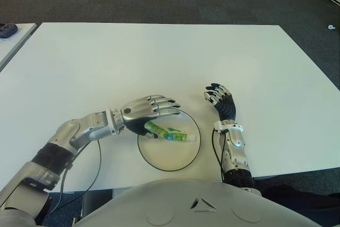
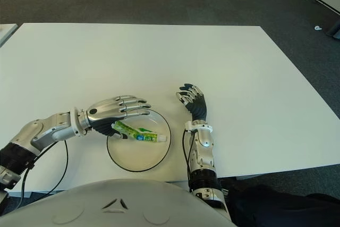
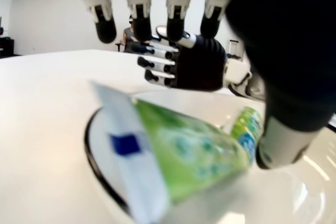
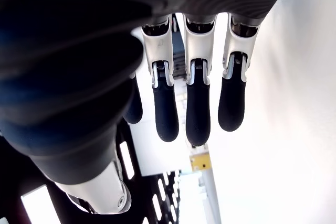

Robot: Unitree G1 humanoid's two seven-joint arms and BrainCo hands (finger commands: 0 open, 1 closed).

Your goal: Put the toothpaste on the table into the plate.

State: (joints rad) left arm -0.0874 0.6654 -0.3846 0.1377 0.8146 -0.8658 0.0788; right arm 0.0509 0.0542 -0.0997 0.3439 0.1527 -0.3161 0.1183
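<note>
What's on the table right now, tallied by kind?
Toothpaste tube: 1, lying in the plate under the left hand
Plate: 1
Robot hands: 2, the right hand open beside the plate on its right
Total: 4

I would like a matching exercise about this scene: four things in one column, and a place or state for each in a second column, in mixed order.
Things:
1. toothpaste
2. plate
3. left hand
4. right hand

Places or states:
A. fingers extended, over the plate's left part
B. lies in the plate, cap end toward the robot's right
C. holds nothing, to the right of the plate
D. on the table, near its front edge

Pairs: 1-B, 2-D, 3-A, 4-C
</note>
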